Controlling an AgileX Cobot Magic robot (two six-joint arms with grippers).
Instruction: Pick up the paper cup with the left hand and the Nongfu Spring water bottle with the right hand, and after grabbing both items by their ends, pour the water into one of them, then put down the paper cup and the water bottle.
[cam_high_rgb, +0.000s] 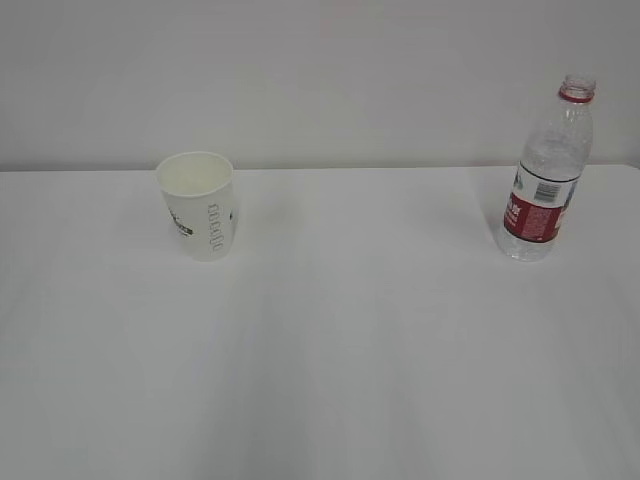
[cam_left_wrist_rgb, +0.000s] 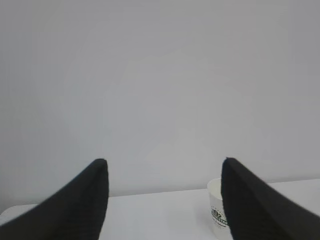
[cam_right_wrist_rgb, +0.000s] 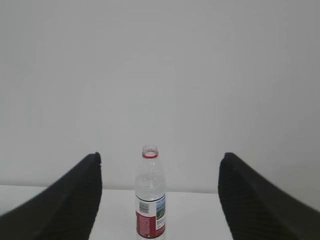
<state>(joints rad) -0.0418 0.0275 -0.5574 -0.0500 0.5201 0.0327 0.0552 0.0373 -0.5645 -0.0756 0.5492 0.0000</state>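
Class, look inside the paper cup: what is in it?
The paper cup shows only a bare white inner wall below its rim. Its bottom is hidden by the near wall, so whether it holds liquid cannot be told.

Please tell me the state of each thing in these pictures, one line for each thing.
paper cup: upright on the table, open top, not held.
Nongfu Spring water bottle: upright, no cap, not held.
left hand: open, holds nothing, cup partly behind one finger.
right hand: open, holds nothing, bottle seen between its fingers, farther away.
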